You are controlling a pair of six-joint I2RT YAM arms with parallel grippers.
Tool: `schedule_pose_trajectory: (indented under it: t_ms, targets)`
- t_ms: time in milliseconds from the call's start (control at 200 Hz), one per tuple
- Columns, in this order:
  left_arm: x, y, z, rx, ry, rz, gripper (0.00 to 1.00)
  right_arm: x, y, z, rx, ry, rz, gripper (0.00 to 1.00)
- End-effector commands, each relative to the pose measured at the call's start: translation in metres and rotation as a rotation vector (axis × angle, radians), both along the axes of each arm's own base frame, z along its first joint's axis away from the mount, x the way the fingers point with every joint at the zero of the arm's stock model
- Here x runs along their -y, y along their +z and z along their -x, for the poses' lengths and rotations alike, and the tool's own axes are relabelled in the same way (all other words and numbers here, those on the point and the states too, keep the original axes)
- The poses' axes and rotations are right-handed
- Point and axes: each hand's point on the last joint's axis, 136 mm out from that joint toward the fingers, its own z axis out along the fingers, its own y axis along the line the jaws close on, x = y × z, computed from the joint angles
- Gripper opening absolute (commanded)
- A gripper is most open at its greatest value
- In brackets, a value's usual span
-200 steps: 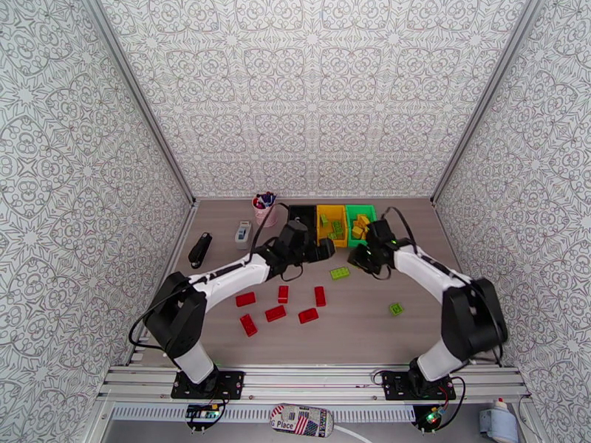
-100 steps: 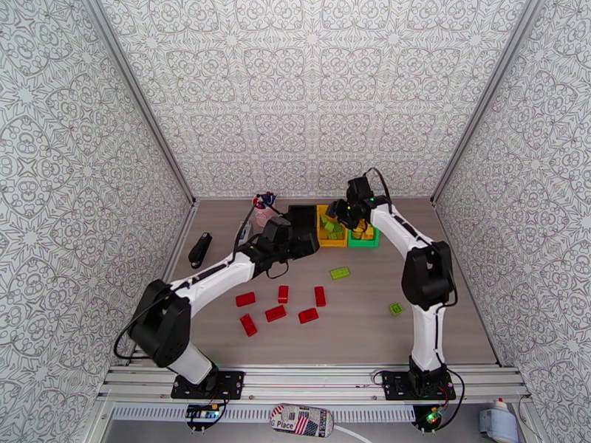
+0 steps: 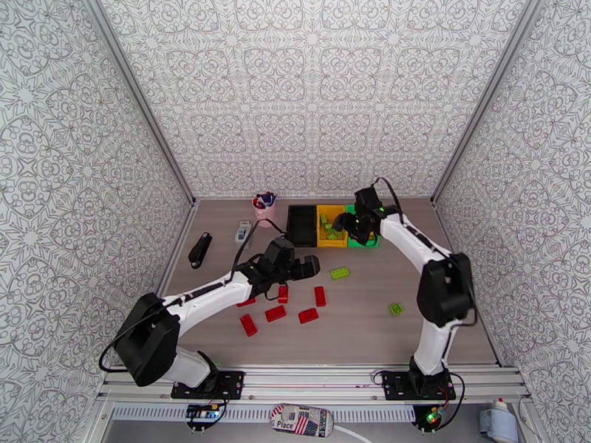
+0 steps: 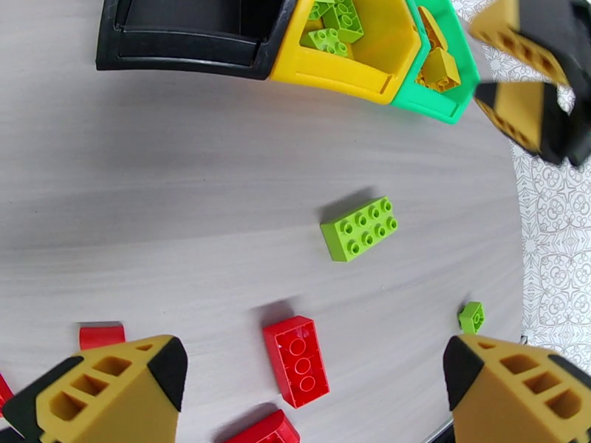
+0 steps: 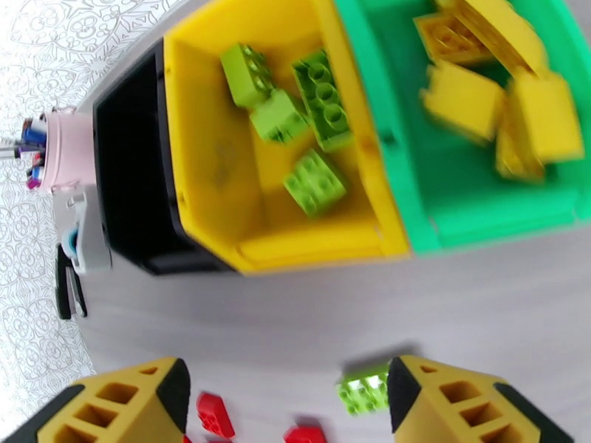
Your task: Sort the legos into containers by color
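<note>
Three containers stand in a row at the back: black point(image 3: 301, 224), yellow point(image 3: 330, 226) and green point(image 3: 363, 239). The yellow container point(image 5: 221, 193) holds several light green legos point(image 5: 316, 182). Yellow legos point(image 5: 462, 97) lie in the green container point(image 5: 384, 119). My right gripper point(image 3: 346, 224) hangs open over the yellow and green containers, its fingers point(image 5: 118, 404) bare. Over the table's middle my left gripper point(image 3: 309, 267) is open and holds nothing. A red lego point(image 4: 295, 359) lies between its fingers point(image 4: 111, 385), and a green lego point(image 4: 360, 227) beyond. Several red legos point(image 3: 275, 313) lie near it.
A pink cup of pens point(image 3: 264, 210), a small white-and-blue box point(image 3: 242, 232) and a black object point(image 3: 200, 249) stand at the back left. A small green lego point(image 3: 396, 308) lies alone on the right. Patterned walls close in three sides.
My right gripper rose from the table near the green lego to over the containers and opened. My left gripper drew back from the black container toward the red legos.
</note>
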Motion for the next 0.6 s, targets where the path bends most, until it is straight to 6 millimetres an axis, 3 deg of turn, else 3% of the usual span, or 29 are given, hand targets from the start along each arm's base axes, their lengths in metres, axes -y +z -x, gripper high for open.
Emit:
schedule_pose_trajectory:
  t_ms: [0, 295, 435, 595]
  targets:
    - [-0.006, 0.002, 0.005, 0.022, 0.02, -0.014, 0.97, 0.003, -0.013, 0.021, 0.004, 0.006, 0.005, 0.79]
    - [-0.017, -0.002, 0.014, 0.017, 0.048, -0.018, 0.97, -0.016, -0.07, 0.083, -0.089, 0.018, -0.031, 0.81]
    - [-0.02, -0.003, 0.018, 0.012, 0.054, -0.019, 0.98, -0.028, -0.089, 0.097, -0.115, 0.025, -0.036, 0.82]
    - [-0.021, -0.005, 0.022, 0.008, 0.057, -0.026, 0.97, -0.035, -0.101, 0.099, -0.126, 0.012, -0.044, 0.82]
